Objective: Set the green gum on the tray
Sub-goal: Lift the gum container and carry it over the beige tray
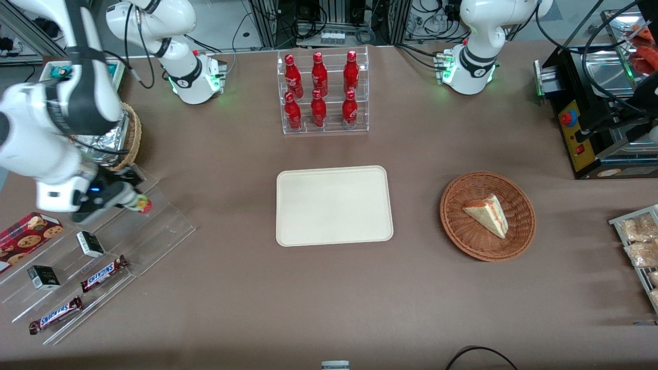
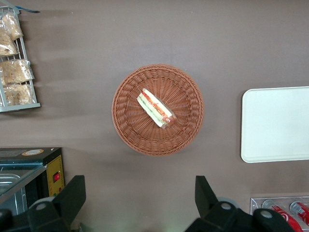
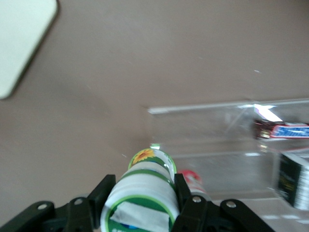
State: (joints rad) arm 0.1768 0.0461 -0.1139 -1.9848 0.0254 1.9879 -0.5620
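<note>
From the front, the tool hangs over the clear stepped display rack near the desk edge at the working arm's end. Something small with red and yellow shows at its tip, partly hidden by the arm. The tray lies bare at the middle of the desk, well apart from the tool, with the rack of red bottles toward the desk's robot-side edge and the wicker basket holding a sandwich wedge toward the parked arm's end. Snickers bars and small dark boxes sit on the rack's lower steps.

The left wrist view shows the basket, a bare part of the tray and the bin of snack packets; it adds nothing about the grasp.

In the right wrist view the green gum sits clamped between the two fingers, lying on its side with its flowered lid facing outward. A red-topped bottle stands below it on the rack, and a corner of the tray shows well off.

To do the carry well, the arm, already lifted clear of the rack's steps, likely needs to travel toward the tray's middle and lower before letting go, since a cylinder released high or sideways could roll over the low rim.
</note>
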